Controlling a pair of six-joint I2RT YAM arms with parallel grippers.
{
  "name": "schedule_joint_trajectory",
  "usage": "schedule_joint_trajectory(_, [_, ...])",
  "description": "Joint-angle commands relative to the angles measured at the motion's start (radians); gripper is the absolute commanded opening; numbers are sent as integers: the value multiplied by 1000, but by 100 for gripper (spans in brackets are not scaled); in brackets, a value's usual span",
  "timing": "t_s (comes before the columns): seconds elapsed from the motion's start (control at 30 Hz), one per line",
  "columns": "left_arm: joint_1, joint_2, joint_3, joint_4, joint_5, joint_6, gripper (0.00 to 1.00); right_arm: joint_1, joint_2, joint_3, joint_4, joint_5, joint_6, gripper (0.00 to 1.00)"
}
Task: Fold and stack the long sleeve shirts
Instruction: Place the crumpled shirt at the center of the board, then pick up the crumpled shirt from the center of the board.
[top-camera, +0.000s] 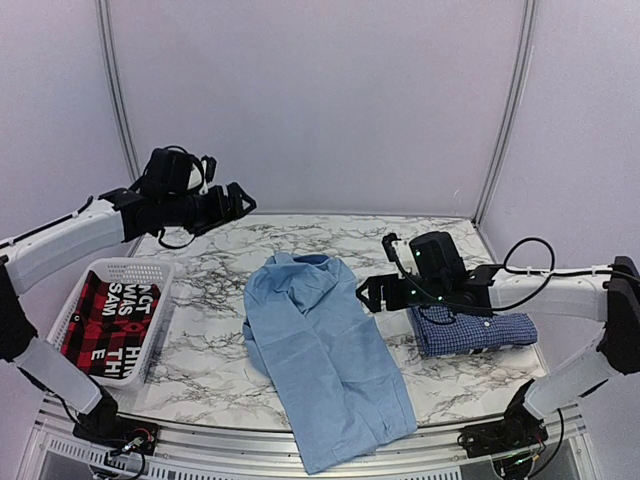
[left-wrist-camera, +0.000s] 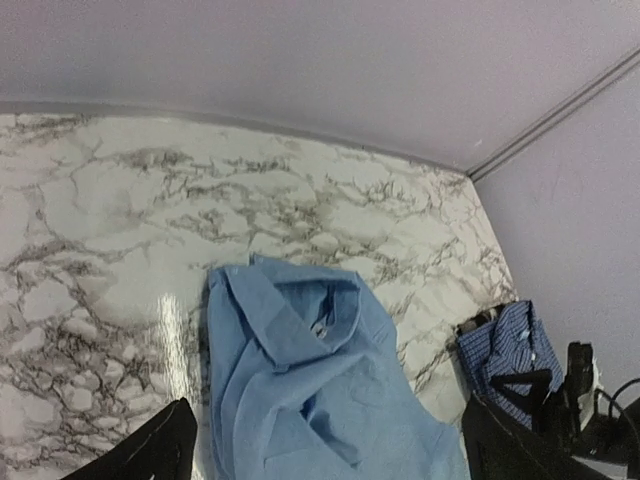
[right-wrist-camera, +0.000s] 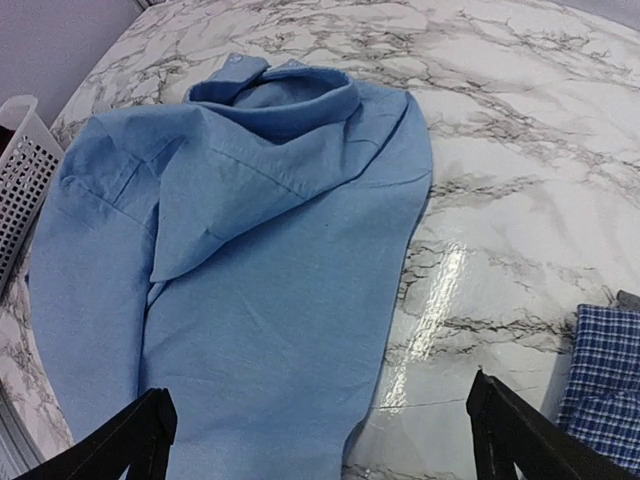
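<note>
The light blue shirt (top-camera: 325, 360) lies in a long narrow strip down the middle of the marble table, collar at the far end; it also shows in the left wrist view (left-wrist-camera: 320, 400) and the right wrist view (right-wrist-camera: 250, 270). The dark blue checked shirt (top-camera: 470, 330) lies folded at the right, also visible in the left wrist view (left-wrist-camera: 510, 345) and the right wrist view (right-wrist-camera: 605, 375). My left gripper (top-camera: 238, 203) hangs open and empty in the air above the table's far left. My right gripper (top-camera: 372, 293) is open and empty, just right of the light blue shirt, beside the checked shirt.
A white basket (top-camera: 140, 272) at the left holds a red-and-black garment with white letters (top-camera: 105, 320). Marble table (top-camera: 210, 350) shows bare at left and at the back. Lilac walls stand behind. The table's front edge is a metal rail (top-camera: 250, 440).
</note>
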Motion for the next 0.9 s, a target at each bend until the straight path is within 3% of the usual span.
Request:
schedule_joint_trajectory(0.0, [-67,-104,-228,-128,-54,-68,92,31,46,32,9,-20,26,97])
schedule_joint_trajectory(0.33, [-176,-232,-469,-85,16,-209,58,30,138,57,45,-40,79,83])
schedule_joint_trajectory(0.67, [-193,-98,-441,3,41,-214,44,-63,242,84,161,-125,129,75])
schedule_joint_trajectory(0.87, [-196,-36,-438,68,72,-239,36,-102,366,186,168,-126,121,64])
